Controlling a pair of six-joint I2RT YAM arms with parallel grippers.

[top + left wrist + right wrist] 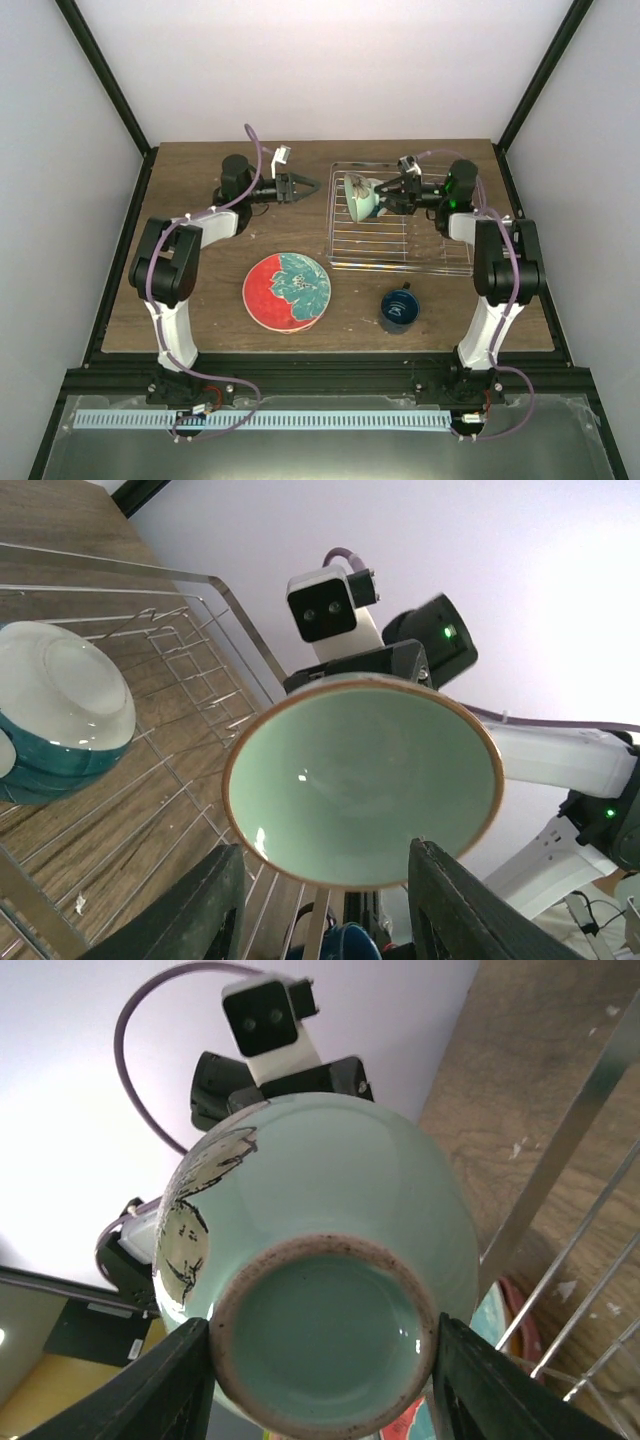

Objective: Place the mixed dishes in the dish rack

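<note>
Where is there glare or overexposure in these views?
Left wrist: small glints inside the pale green bowl, wall behind washed out. Right wrist: wall blown white at upper left, bowl's underside sharp. Top external: even light, no harsh glare.

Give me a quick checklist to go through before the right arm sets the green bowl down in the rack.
1. Grip: ok. The right gripper has a finger on each side of the pale green bowl.
2. Position: ok. The bowl hangs over the left part of the dish rack.
3. Landing spot: cannot tell. An upturned cream bowl lies in the rack nearby; the gap is unclear.
4. Left gripper: ok. Open, empty, outside the rack's left edge.
5. All dishes loaded: not ok. The red-and-teal plate and dark blue mug sit on the table.
</note>
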